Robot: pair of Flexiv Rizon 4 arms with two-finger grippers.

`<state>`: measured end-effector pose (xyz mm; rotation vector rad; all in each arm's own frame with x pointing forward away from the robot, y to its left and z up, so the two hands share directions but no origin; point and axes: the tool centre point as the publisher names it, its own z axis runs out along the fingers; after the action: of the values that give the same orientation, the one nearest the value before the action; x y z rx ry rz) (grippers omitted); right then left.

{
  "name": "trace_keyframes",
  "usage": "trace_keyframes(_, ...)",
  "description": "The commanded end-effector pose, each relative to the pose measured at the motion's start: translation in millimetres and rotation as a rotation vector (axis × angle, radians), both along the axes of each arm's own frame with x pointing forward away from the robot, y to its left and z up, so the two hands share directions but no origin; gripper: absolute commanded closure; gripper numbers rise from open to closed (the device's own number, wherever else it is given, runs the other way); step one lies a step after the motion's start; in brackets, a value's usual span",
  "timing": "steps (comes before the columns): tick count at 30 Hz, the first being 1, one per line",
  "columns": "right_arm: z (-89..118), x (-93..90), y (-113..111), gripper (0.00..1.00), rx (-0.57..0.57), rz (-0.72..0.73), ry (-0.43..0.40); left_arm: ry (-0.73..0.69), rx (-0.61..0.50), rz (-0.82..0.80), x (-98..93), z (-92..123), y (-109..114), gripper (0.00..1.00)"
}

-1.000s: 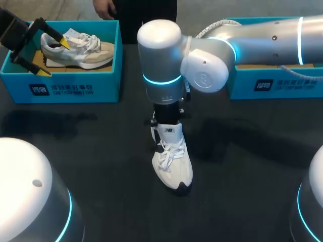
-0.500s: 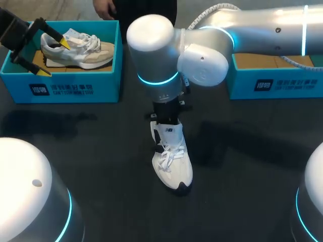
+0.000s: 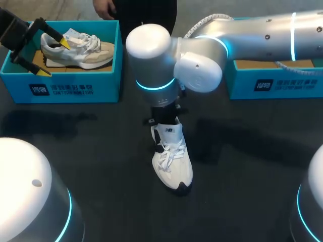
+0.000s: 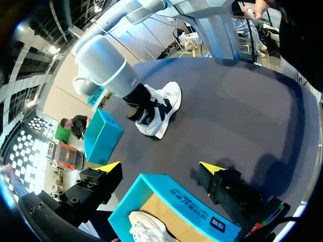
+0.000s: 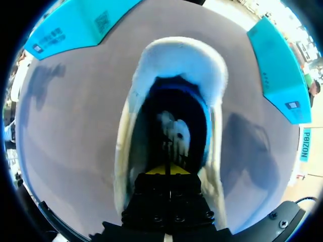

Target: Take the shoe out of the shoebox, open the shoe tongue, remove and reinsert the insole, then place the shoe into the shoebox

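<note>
Right claw (image 5: 169, 169) is down inside the white shoe (image 3: 171, 156), plunged through the collar at the heel end. The yellow tips are pressed together into one narrow wedge deep in the dark interior. There may be something thin pinched between them, but it's too murky in there to say. The shoe's padded walls rise on both sides of the claw, with the rounded heel dead ahead of it. The shoe stands upright on the dark table (image 3: 101, 151), laces up. It sits between the two blue boxes and clear of both, with the right shoebox (image 3: 275, 83) off behind the right arm (image 3: 202, 65).

Over to the left claw (image 3: 54, 58): spread wide, gripping nothing, hanging over the left shoebox (image 3: 75, 88). A beige shoe (image 3: 81, 50) lies in that box directly beneath its fingers, one tip near the heel. From this claw, the white shoe is well out ahead.
</note>
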<state>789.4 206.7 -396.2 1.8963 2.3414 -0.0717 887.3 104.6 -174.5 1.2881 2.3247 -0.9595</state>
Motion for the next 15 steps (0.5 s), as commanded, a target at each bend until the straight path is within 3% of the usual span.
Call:
trace_keyframes(1,-12,2.3,2,1.00,0.018,0.007,0.000,0.000,0.003,0.000,-0.6,1,0,0.00)
trace_keyframes(8,-12,3.1,7,1.00,0.045,0.021,0.010,0.000,0.003,0.000,-0.6,1,0,0.00)
trace_keyframes(15,22,0.1,0,1.00,0.017,-0.024,-0.090,0.000,0.003,0.000,-0.6,1,0,0.00)
